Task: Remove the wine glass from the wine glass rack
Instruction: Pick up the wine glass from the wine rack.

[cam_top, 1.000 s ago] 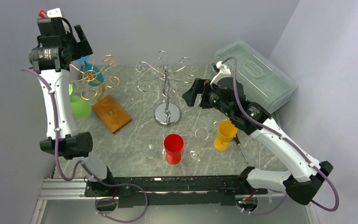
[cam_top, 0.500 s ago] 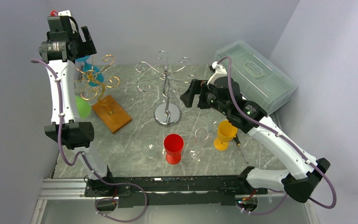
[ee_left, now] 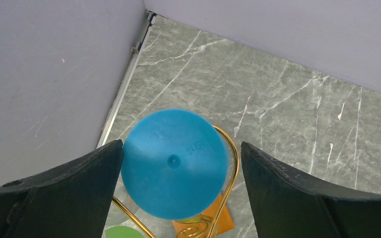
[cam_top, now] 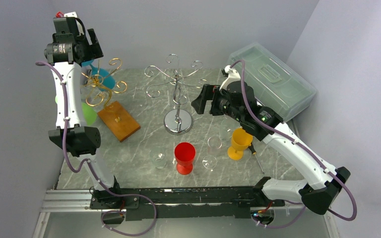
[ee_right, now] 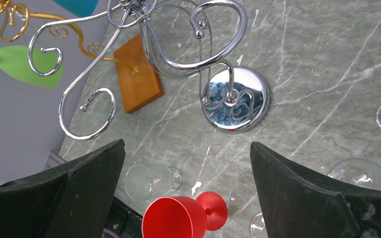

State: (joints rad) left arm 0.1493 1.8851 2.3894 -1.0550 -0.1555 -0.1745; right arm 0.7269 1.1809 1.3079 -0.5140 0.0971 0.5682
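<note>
Above the far left corner of the grey marble table (cam_top: 144, 144), the left gripper (cam_top: 90, 45) is hovering with its jaws spread wide. It is grasping nothing. In the left wrist view the left gripper (ee_left: 181, 145) is looking at a slant down on the round foot of an upside-down blue plastic wine glass (ee_left: 173, 163), which is sitting between the two black fingers (ee_left: 54, 193). One finger is lying just beside the edge of the foot, and whether they are touching cannot be told. The other finger is standing clear of it.

The blue wine glass (cam_top: 99, 77) is hanging by its foot in a curled arm of the gold wire wine glass rack (cam_top: 103, 87), which is standing on a wooden base (cam_top: 119, 120). A green wine glass (cam_top: 86, 113) is hanging on the left side of the same rack.

Near the table's middle, the right gripper (cam_top: 201, 101) is hovering beside an empty silver wire rack (cam_top: 177, 82), jaws fully spread and holding nothing. From its wrist camera the right gripper (ee_right: 186, 145) is looking down on the rack's chrome foot (ee_right: 234, 104).

Closer to the arms' bases, a red goblet (cam_top: 184, 156) and a yellow goblet (cam_top: 239, 141) are standing upright among several clear glasses (cam_top: 159, 159).
</note>
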